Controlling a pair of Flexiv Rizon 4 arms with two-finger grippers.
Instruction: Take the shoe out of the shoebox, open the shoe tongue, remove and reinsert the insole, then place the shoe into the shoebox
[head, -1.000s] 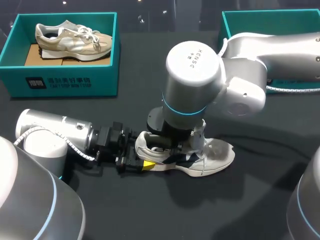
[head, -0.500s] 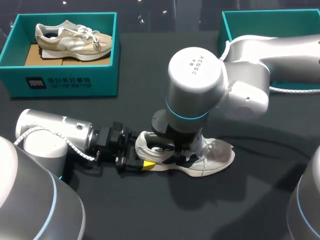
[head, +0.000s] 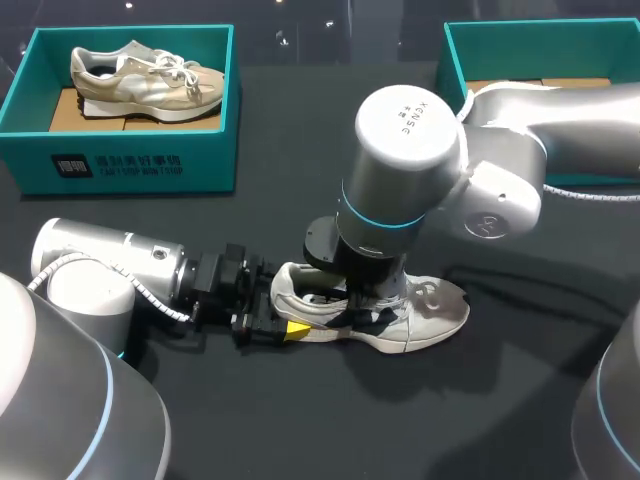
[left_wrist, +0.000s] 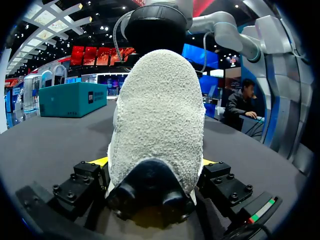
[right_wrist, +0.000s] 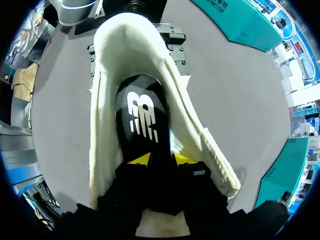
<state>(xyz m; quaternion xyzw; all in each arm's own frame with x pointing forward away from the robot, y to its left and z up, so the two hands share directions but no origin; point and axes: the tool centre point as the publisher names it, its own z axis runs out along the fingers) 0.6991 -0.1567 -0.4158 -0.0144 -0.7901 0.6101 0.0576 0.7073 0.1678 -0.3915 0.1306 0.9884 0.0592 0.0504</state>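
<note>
Looking down into the shoe (head: 425, 318), the right wrist view shows the black insole (right_wrist: 142, 112), lying there with the right gripper (right_wrist: 161, 159) fingertips apart. From overhead the right arm (head: 405, 170) hides only part of that opening. The left gripper (left_wrist: 155, 167) clamps the heel from both sides. The shoe stands on the table (head: 300, 430), well apart from the left shoebox (head: 130, 165), which holds a second shoe (head: 145, 80), and the right shoebox (head: 455, 45). Its long axis lies crosswise, toe toward my right.
</note>
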